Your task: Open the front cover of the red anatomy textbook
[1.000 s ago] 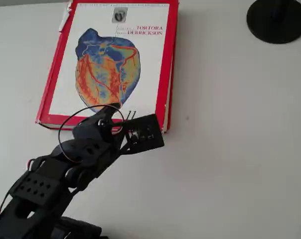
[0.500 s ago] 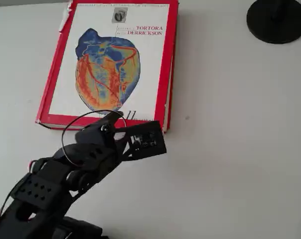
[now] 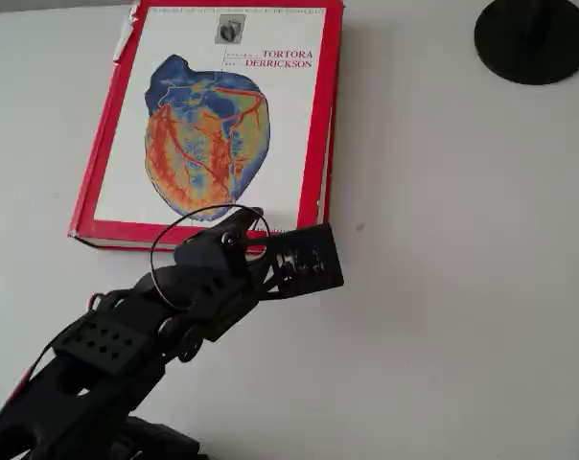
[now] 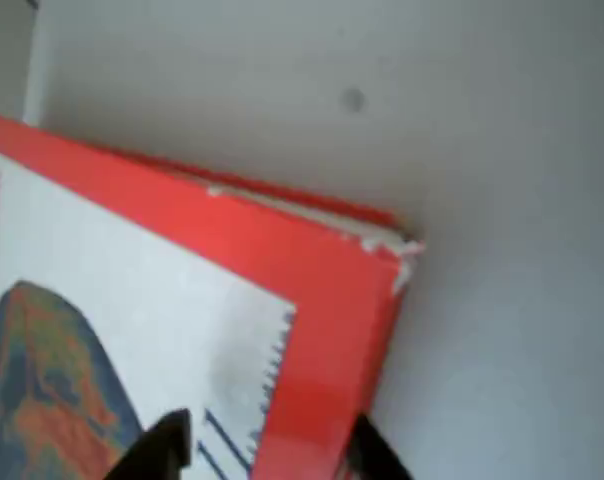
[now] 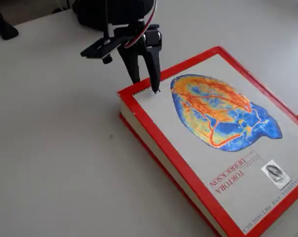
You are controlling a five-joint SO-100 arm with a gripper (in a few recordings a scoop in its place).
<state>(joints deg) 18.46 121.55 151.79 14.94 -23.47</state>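
Jaws (image 5: 147, 85) slightly parted, holding nothing, tips over the closed red anatomy textbook's (image 3: 213, 125) lower-right cover corner in the overhead view

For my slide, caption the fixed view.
Black gripper poised at the corner of the closed red anatomy textbook.

Red anatomy textbook (image 3: 320, 182) flat on table; front cover (image 3: 213, 115) seemingly shut, heart picture up.
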